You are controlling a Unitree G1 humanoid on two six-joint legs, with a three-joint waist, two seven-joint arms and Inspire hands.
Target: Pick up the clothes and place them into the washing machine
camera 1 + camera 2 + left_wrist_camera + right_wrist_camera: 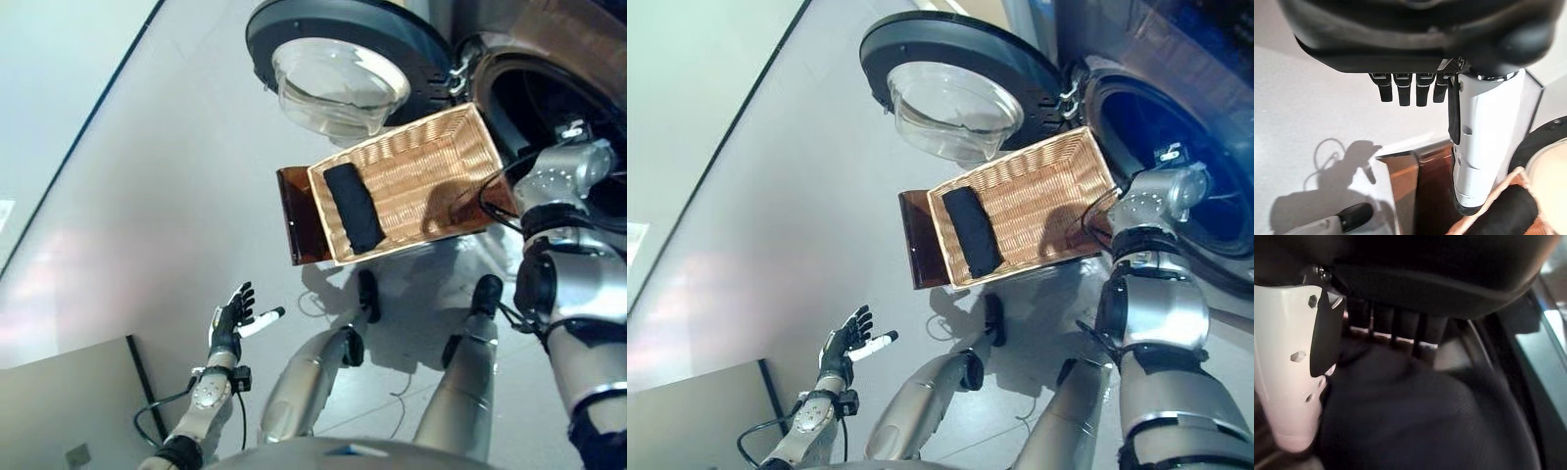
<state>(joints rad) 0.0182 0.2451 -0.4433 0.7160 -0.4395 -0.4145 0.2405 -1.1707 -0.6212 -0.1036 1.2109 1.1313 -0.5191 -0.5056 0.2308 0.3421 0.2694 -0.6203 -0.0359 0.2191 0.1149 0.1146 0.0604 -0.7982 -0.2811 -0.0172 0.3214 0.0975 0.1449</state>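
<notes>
A dark folded garment (355, 208) lies at the left end of the wicker basket (431, 162), which rests on a brown box (297, 220) in front of the washing machine's open drum (558, 88). My right arm reaches up beside the basket's right end to the drum opening. In the right wrist view my right hand (1425, 264) holds a dark cloth (1425, 421), with its fingers (1396, 325) closed. My left hand (230, 318) is open and empty, low at the left over the floor.
The machine's round glass door (343, 59) stands swung open to the left, above the basket. A grey panel (69, 411) stands at the lower left. The left wrist view shows the brown box (1430, 186) and the garment's end (1508, 210).
</notes>
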